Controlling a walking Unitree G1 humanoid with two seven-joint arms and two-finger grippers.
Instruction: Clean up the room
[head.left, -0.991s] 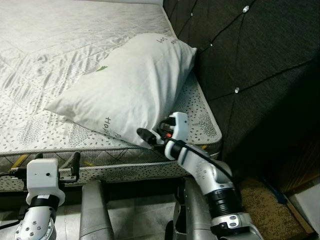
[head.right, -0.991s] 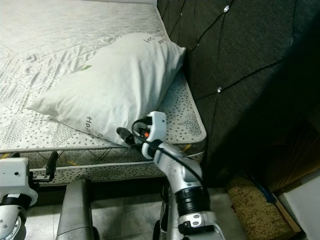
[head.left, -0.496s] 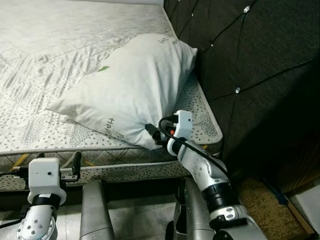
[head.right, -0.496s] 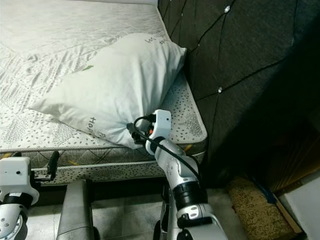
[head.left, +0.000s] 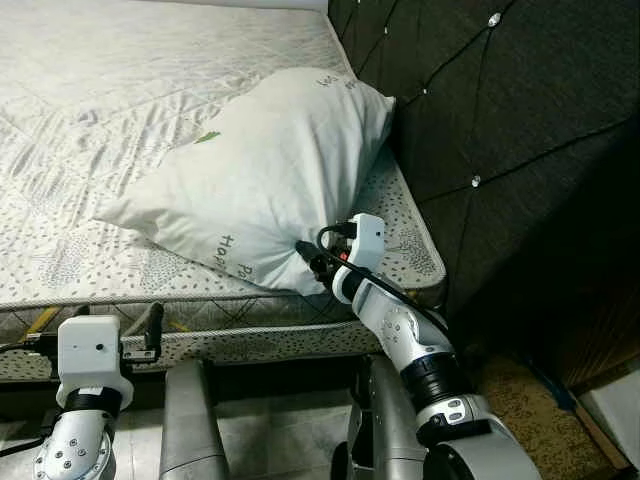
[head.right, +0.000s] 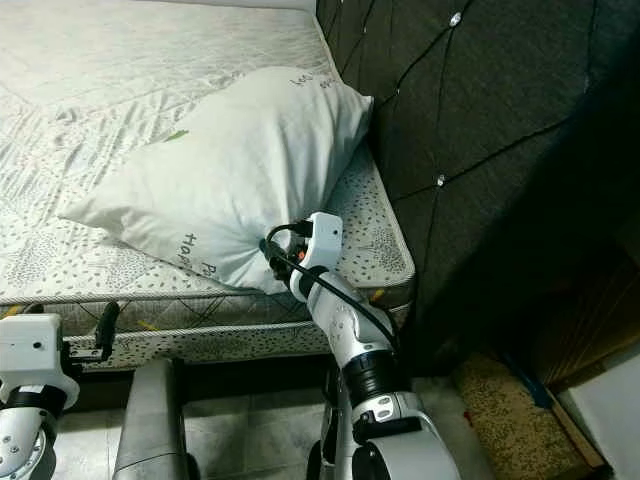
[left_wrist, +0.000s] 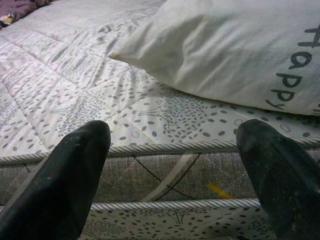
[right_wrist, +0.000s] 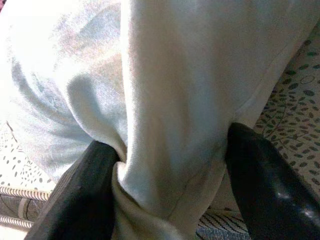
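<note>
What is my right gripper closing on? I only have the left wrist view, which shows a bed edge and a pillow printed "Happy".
Observer: The right gripper has that pillow's near corner bunched between its fingers.
Operator: Where is the corner on the bed?
Observer: At the mattress front edge, close to the dark tufted headboard.
Operator: And my left gripper?
Observer: The left gripper is open, low in front of the mattress side, touching nothing.
</note>
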